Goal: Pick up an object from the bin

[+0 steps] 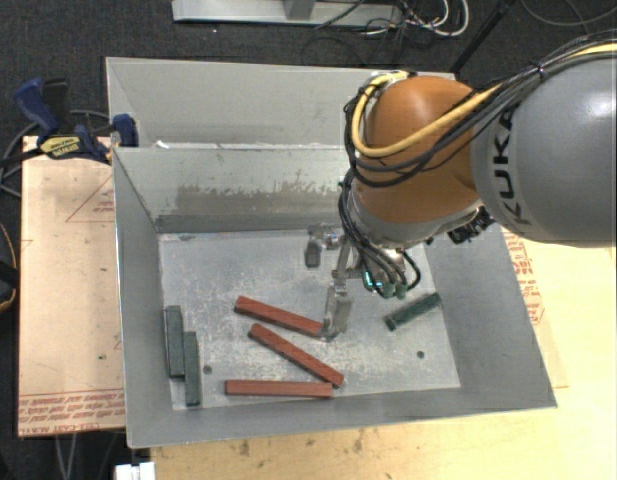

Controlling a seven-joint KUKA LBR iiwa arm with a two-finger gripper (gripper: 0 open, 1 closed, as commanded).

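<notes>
Jaws low nr right end of upper red-brown bar (278,317) (mid-bin), maybe touching, apart or together can't tell

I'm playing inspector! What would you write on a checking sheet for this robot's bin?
Surface: grey metal bin, floor scuffed.
Job's things: three flat reddish-brown sticks mid-floor: upper stick, middle stick, lower stick.
Clutter: two grey-green bars at left; dark green bar at right.
Grippers: gripper low at the upper stick's right end.
Cables: yellow and black cables over the arm's orange cover.
Surroundings: dark floor; loose wires behind the bin.
</notes>
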